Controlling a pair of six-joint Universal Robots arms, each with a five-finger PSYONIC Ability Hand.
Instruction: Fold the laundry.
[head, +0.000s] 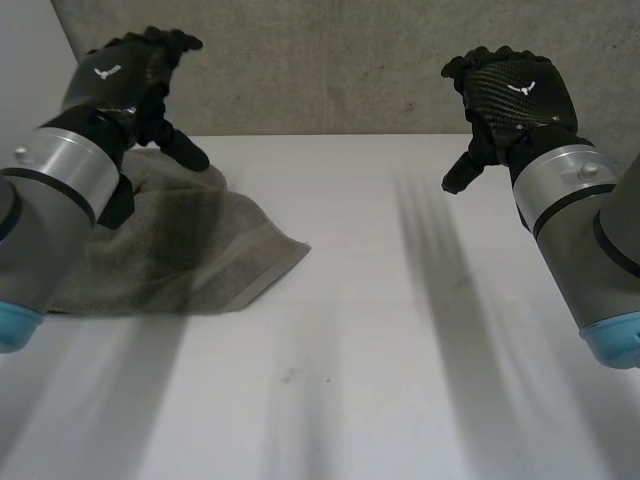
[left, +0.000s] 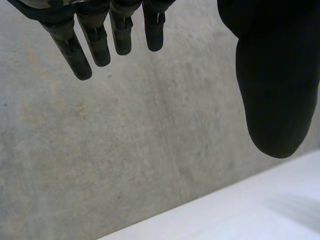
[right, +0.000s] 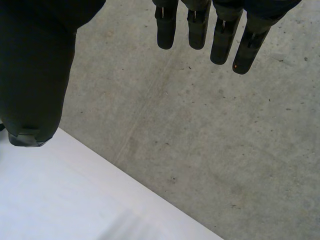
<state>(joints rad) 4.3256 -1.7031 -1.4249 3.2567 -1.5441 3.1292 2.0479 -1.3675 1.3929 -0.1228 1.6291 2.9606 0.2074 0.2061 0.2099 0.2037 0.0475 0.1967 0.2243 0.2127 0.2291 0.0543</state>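
Left hand (head: 125, 75) hovers far left, fingers straight and spread, empty. Towel (head: 200, 250) lies left on table (head: 380, 330), partly under left arm: seemingly folded once, lumpy, edges uneven; neater fold likely left. Right hand (head: 515, 95) hovers far right, fingers loose, empty.

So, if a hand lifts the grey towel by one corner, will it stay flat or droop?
The towel would probably hang limp: it lies rumpled in soft folds on the table. Its fuzzy surface suggests little slipping. Pushed, it would likely bunch up rather than slide.
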